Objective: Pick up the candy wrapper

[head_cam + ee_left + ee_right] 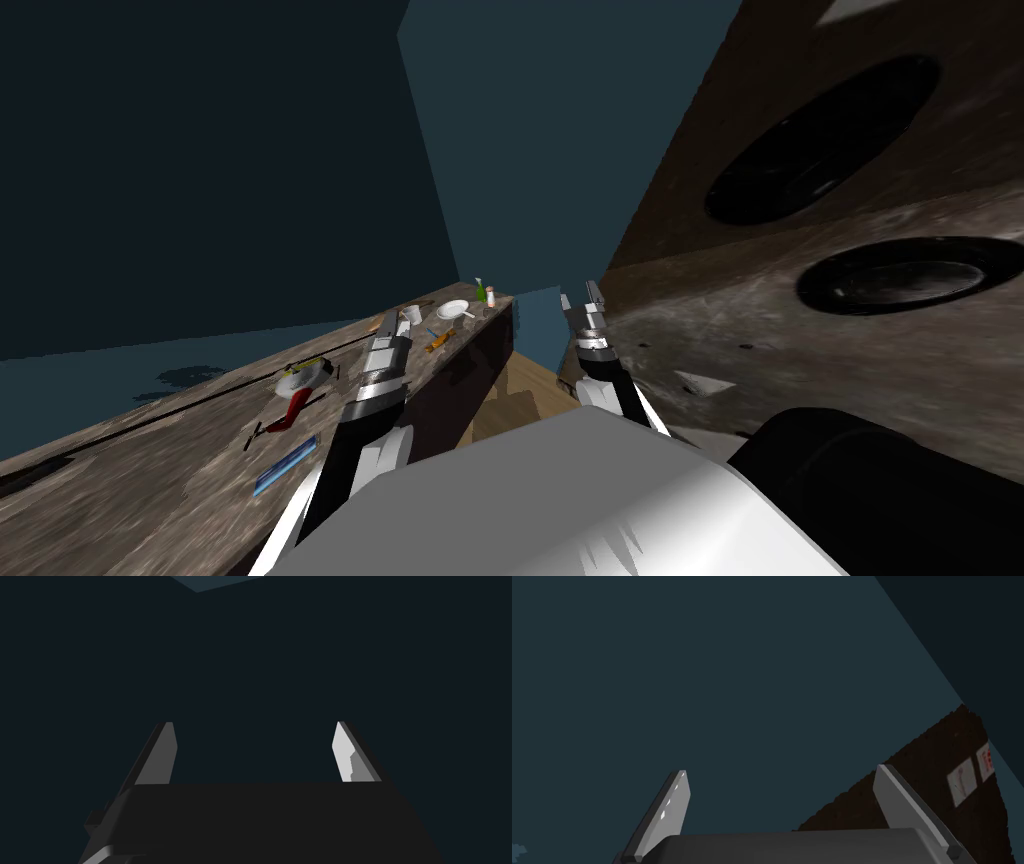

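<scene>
A flat blue strip (285,467) that looks like the candy wrapper lies on the mottled brown counter (150,470) at my left, near its front edge. My left gripper (392,325) hangs over the counter well beyond the strip, close to a white cup (412,315). In the left wrist view its fingers (345,751) stand wide apart with nothing between them, so the left gripper (255,746) is open, facing a dark wall. My right gripper (580,297) is raised over the gap between the counters. The right gripper (782,791) is open too and holds nothing.
More things lie on the left counter: a red tool (290,410), a white and yellow object (305,375), an orange item (438,342), a white plate (452,310), a green bottle (480,291). To my right is a mottled surface with two dark round discs (900,275). Wooden floor (520,390) shows between.
</scene>
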